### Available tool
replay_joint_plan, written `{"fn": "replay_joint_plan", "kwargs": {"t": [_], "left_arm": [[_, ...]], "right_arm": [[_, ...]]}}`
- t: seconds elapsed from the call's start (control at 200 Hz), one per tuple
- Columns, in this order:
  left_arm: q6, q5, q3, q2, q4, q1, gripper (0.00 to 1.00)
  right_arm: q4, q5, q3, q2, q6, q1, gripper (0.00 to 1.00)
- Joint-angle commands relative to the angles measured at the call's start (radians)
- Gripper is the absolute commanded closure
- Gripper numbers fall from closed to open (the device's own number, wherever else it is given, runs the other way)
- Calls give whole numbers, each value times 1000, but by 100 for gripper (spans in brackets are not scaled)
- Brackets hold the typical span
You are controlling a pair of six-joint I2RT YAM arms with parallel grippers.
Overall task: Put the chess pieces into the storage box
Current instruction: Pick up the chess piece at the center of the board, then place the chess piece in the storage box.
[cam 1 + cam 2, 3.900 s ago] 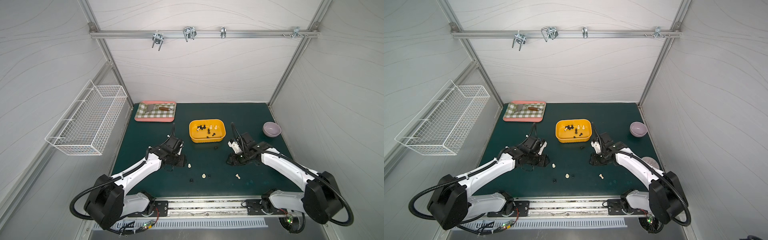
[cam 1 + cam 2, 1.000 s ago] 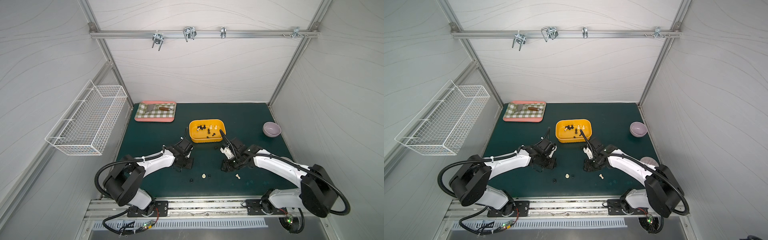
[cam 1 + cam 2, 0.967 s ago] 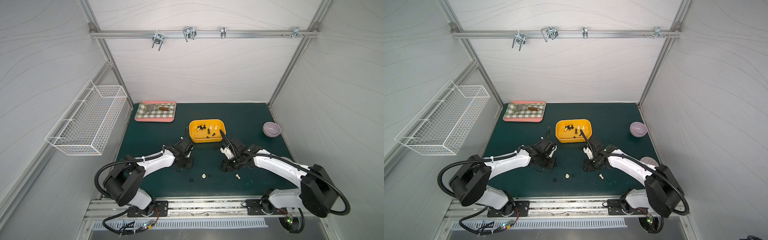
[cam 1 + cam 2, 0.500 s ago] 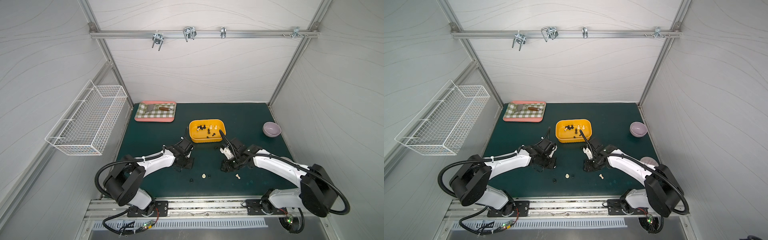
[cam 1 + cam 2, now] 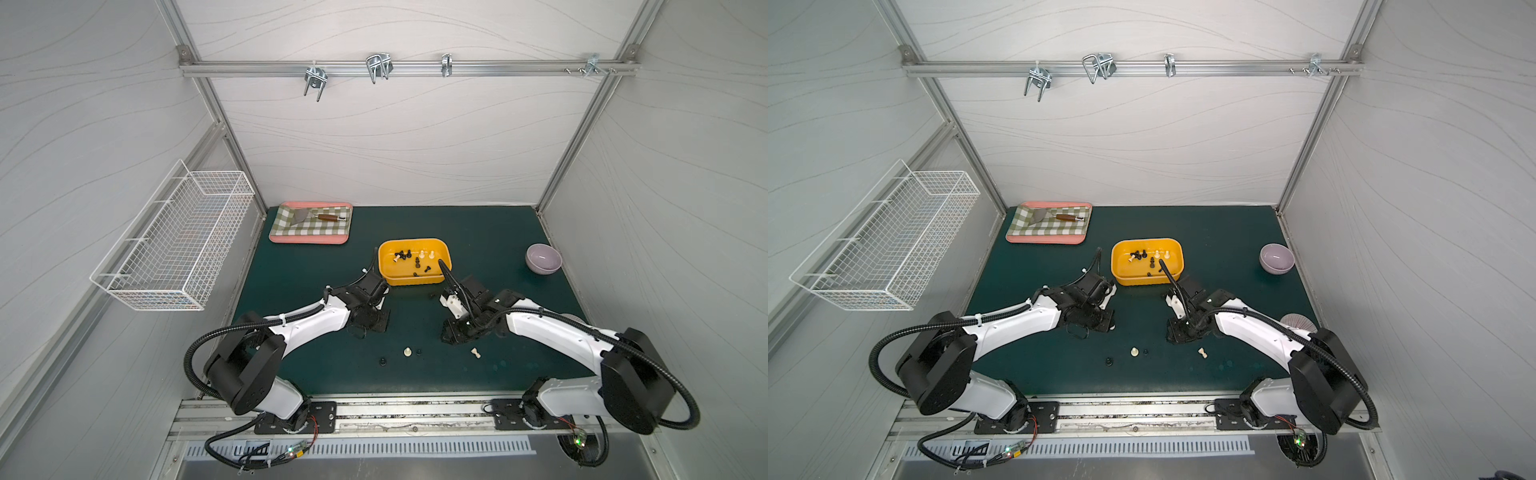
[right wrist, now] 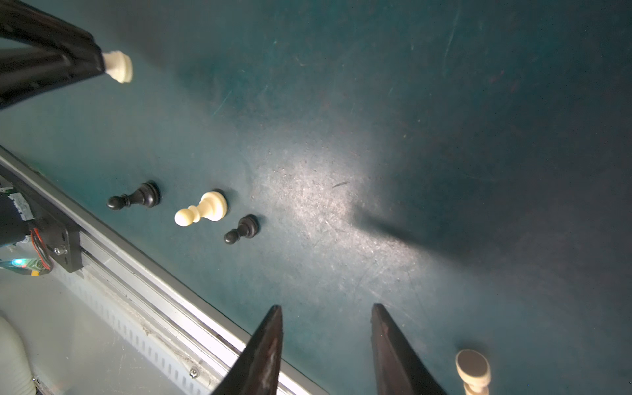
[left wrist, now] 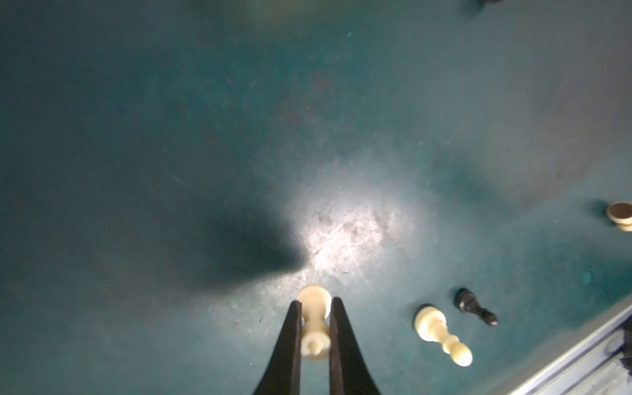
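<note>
between the tips of my left gripper a cream piece is pinched at its waist, over the desk's middle. i'd lift straight, then release low inside the storage box, nearer the back edge. right gripper hangs half open, empty.

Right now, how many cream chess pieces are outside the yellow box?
3. A held piece is clamped in the left tool, a standing piece is on the mat, and a lying piece is near the right tool. The arms may hide more.
</note>
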Motion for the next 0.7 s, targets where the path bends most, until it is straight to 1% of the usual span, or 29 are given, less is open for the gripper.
{"fn": "replay_joint_plan", "kwargs": {"t": [0.0,0.13,0.315,0.55,0.69], "left_arm": [[21,-4,70,-22,-13,-3,89],[36,-12,122,3,-3,-3,89],[89,-24,257,77,-22,7,89],[144,-13,416,174,-37,74,89],[169,-16,486,220,-39,102,89]], "right_arm": [[-7,-6,13,2,12,8,56],[-7,-5,14,1,9,8,56],[-17,-2,13,-16,10,9,56],[-33,16,-8,-65,25,9,56],[-35,17,-20,-81,37,9,56]]}}
